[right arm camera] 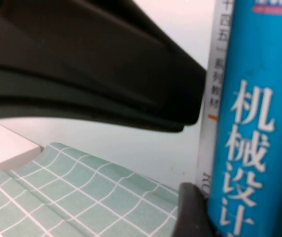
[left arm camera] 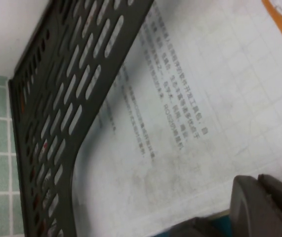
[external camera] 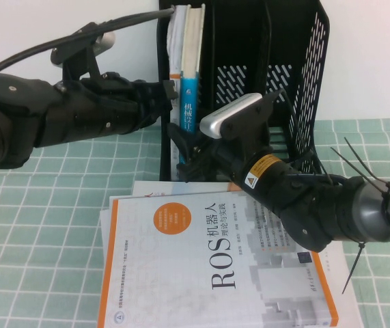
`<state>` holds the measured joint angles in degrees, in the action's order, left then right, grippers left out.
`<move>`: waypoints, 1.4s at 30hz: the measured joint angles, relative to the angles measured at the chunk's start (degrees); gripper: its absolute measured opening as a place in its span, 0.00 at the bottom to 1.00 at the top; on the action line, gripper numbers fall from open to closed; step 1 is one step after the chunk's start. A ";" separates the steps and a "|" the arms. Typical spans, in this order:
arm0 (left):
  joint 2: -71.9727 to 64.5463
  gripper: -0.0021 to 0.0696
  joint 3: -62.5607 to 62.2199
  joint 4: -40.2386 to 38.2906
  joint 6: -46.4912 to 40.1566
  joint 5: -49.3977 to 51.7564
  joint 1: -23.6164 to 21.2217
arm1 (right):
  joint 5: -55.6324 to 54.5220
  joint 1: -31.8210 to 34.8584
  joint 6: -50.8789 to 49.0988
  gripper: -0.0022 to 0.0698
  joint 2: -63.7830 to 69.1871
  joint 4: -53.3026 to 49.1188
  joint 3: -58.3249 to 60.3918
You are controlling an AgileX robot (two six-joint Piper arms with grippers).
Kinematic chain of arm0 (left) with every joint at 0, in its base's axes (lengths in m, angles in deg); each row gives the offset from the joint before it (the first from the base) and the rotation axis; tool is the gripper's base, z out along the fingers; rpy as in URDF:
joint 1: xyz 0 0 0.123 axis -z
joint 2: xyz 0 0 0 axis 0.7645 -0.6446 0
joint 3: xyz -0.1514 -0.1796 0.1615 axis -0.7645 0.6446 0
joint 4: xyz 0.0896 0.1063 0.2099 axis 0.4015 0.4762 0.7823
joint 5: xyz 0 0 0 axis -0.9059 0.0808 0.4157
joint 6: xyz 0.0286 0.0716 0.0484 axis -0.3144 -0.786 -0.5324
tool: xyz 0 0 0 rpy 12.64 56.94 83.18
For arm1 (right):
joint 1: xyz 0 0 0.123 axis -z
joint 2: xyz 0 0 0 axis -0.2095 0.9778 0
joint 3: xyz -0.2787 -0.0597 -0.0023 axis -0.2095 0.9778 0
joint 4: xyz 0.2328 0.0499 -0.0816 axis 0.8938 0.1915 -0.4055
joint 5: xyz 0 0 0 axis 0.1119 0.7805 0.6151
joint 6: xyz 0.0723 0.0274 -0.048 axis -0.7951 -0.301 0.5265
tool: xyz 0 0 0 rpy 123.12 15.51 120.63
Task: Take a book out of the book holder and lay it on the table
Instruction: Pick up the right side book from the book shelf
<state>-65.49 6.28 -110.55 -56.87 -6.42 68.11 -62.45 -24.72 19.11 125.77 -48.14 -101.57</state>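
Right wrist view: right pincer (right arm camera: 200, 163) spread around the book (right arm camera: 254, 123) spine; closing may snag its thin neighbour. Left pincer (external camera: 167, 96) beside the book holder (external camera: 297, 75), closed.

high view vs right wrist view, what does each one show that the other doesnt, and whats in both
Only the high view shows the whole black book holder, the white-and-orange ROS book lying flat on the table, the left gripper at the holder's left side, and the right gripper low at the holder's front, by the upright books.

Only the right wrist view shows the spine lettering up close, with a dark finger right beside the spine.

Both show the teal-spined book standing upright, a thin white book beside it, and the green checked cloth.
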 joint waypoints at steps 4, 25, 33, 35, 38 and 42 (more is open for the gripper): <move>0.00 0.03 -0.10 -0.23 -0.34 -0.11 -0.03 | -0.13 0.00 0.15 0.59 0.00 0.14 0.00; -0.11 0.03 -0.29 -1.67 -1.58 1.39 -0.03 | -12.66 -0.13 2.85 0.47 0.00 9.55 7.29; -0.11 0.03 -0.29 -1.94 -1.58 0.80 -0.03 | -12.66 -0.15 3.55 0.47 0.00 8.60 7.29; -0.11 0.03 -0.29 -3.05 -1.82 3.12 -0.03 | -12.66 -0.15 3.69 0.47 0.00 7.25 7.29; -0.11 0.03 -0.56 -6.08 -4.10 8.63 -0.03 | -12.66 -0.04 3.69 0.48 0.00 5.14 7.29; -0.11 0.03 -1.68 -9.18 -6.15 12.83 0.08 | -12.66 0.03 4.08 0.55 0.00 2.82 7.29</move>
<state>-65.61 4.60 -119.73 -63.02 6.41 68.20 -75.11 -24.68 23.18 125.77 -45.33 -94.28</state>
